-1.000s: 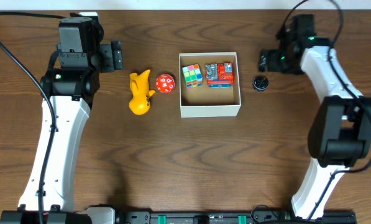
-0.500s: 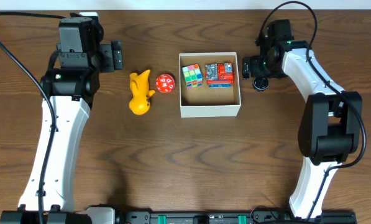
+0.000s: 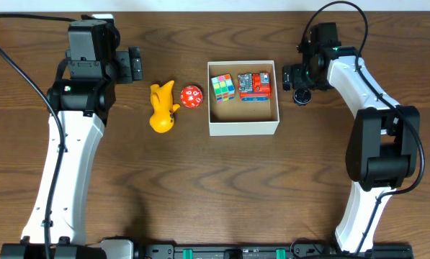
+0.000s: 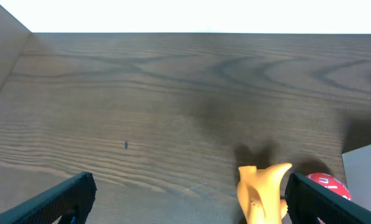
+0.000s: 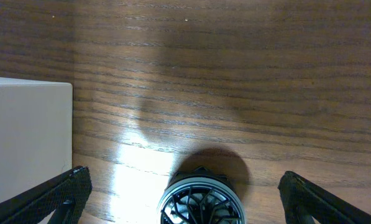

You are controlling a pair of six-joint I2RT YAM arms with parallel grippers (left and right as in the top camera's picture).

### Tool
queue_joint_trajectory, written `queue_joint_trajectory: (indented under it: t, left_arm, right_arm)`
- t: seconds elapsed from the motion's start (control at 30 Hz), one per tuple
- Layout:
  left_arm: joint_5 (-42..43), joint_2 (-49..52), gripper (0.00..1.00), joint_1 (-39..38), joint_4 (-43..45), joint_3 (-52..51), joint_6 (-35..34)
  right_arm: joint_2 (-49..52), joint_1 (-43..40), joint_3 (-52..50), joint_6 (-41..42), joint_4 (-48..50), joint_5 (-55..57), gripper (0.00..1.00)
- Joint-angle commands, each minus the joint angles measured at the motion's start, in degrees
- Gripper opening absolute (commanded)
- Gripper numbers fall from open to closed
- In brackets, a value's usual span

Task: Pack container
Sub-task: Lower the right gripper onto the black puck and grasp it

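Note:
The white container [image 3: 243,128] sits mid-table and holds a colour cube [image 3: 222,87] and a red-blue toy [image 3: 254,85]. Its white wall shows in the right wrist view [image 5: 27,143]. A small black wheel [image 3: 302,95] lies right of it, and in the right wrist view [image 5: 201,203] it sits between my fingers. My right gripper [image 3: 297,76] is open just above the wheel [image 5: 182,199]. A yellow toy [image 3: 162,106] and a red die [image 3: 191,96] lie left of the box. My left gripper [image 3: 135,64] is open and empty, up-left of the yellow toy [image 4: 263,190].
The table is dark wood. Its back edge runs close behind both grippers. The red die shows at the lower right of the left wrist view [image 4: 327,185], beside the container's corner [image 4: 365,177]. Black cables hang from both arms.
My right arm swung left toward the black wheel between one second and half a second ago, then held still. The left arm and the toys have not moved.

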Motion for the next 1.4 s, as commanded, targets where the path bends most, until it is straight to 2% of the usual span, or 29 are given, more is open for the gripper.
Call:
queue_joint_trajectory:
  t: [0.0, 0.37, 1.37]
  left_arm:
    - [-0.66, -0.35, 0.98, 0.28, -0.11, 1.07, 0.33]
    - [-0.66, -0.35, 0.98, 0.28, -0.13, 1.07, 0.33]
    - [-0.66, -0.35, 0.98, 0.28, -0.13, 1.07, 0.33]
  right_arm:
    - [0.90, 0.24, -0.17, -0.50, 0.42, 0.76, 0.99]
    - [3.76, 0.17, -0.17, -0.50, 1.20, 0.79, 0.99]
    - [3.89, -2.08, -0.17, 0.59, 9.73, 2.91, 0.99]
